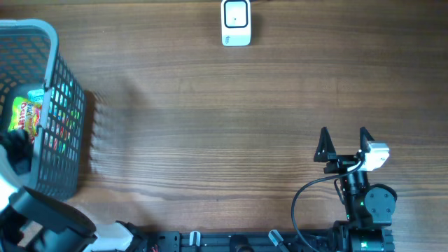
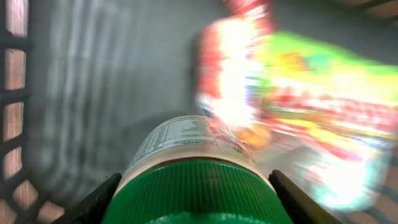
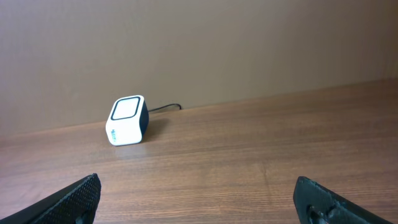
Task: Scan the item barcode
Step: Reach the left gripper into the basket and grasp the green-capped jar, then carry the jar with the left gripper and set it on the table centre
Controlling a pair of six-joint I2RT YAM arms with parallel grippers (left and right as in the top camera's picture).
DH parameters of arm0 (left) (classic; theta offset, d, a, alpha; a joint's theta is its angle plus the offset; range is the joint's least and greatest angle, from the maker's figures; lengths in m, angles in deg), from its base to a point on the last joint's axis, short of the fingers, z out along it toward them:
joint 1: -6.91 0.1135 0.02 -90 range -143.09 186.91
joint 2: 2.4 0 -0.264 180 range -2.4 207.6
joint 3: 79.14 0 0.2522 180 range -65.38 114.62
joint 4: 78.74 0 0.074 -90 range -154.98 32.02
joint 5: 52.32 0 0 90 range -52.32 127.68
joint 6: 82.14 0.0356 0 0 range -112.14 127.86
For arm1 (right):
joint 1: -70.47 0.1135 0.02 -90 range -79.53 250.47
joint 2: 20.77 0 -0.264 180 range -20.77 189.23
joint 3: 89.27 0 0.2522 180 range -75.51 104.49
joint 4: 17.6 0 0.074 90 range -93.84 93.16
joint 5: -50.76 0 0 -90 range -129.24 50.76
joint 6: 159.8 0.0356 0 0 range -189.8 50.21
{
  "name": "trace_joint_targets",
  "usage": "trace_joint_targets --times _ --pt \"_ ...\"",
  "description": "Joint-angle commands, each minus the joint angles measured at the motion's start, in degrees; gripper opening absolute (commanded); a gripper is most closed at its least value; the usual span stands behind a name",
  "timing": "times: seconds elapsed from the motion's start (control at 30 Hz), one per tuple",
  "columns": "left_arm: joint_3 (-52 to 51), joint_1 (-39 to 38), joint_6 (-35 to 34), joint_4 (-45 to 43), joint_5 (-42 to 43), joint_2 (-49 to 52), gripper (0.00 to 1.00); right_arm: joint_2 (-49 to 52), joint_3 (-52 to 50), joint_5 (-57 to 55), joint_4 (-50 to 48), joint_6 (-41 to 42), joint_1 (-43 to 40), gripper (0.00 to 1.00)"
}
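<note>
In the left wrist view a jar with a ribbed green lid and a white printed label lies inside the grey basket. My left gripper is down in the basket, one black finger against each side of the lid, shut on the jar. The white barcode scanner stands at the table's far edge and also shows in the right wrist view. My right gripper rests near the front right, open and empty, pointing to the right of the scanner. No barcode shows on the jar.
Bright snack packets lie in the basket beside the jar, and one shows from overhead. The basket's mesh walls surround the left gripper. Bare wooden table stretches between the basket and the scanner.
</note>
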Motion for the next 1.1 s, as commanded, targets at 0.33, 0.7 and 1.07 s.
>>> trace_joint_targets --times 0.33,0.7,1.07 --pt "25.5 -14.8 -7.9 1.5 30.6 -23.2 0.56 -0.2 -0.1 -0.6 -0.2 0.6 0.5 1.0" --pt "23.1 -78.0 -2.8 5.7 2.5 1.2 0.56 -0.2 -0.1 -0.6 -0.2 0.6 0.5 1.0" --pt "23.1 -87.7 -2.0 7.6 0.4 26.8 0.56 -0.2 -0.1 -0.6 -0.2 0.6 0.5 1.0"
